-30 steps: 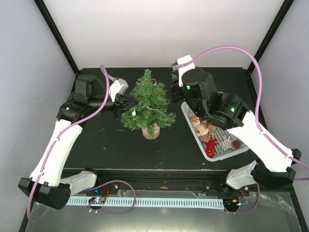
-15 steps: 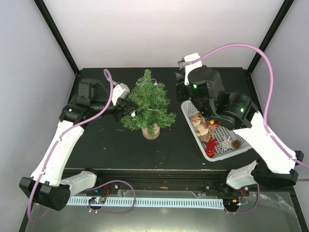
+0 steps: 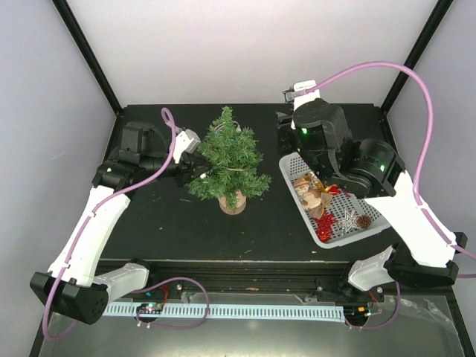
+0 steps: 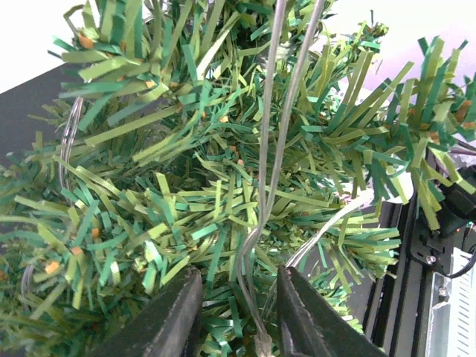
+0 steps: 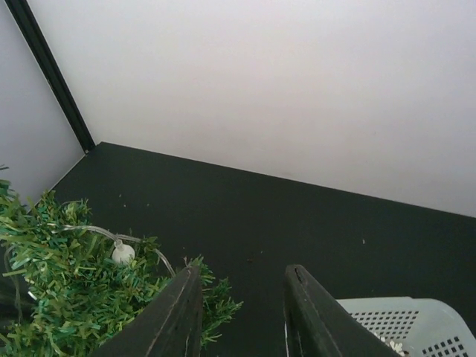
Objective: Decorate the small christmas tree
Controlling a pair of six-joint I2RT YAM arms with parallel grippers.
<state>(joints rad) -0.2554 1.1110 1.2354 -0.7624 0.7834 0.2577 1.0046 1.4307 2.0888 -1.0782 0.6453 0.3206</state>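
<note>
The small christmas tree (image 3: 229,158) stands mid-table on its light-wood stump (image 3: 233,202), with a clear wire light string wound through it. My left gripper (image 3: 195,169) is pushed into the tree's left side. In the left wrist view its jaws (image 4: 236,320) stand apart around green branches (image 4: 186,186), and the twisted wire (image 4: 262,223) hangs loose between them. My right gripper (image 3: 285,138) is open and empty, up in the air between the tree and the basket. In the right wrist view (image 5: 242,312) it looks over the table, with tree branches (image 5: 67,290) and a white bulb (image 5: 123,253) at lower left.
A white mesh basket (image 3: 292,161) lies right of the tree, its corner also in the right wrist view (image 5: 416,320). It holds wooden ornaments (image 3: 311,192), a red star (image 3: 325,222), a silver star (image 3: 349,218) and a pine cone (image 3: 364,221). Black frame posts stand at the back corners.
My right arm has moved slightly to the right, away from the tree. My left gripper has edged a little further into the tree's left side.
</note>
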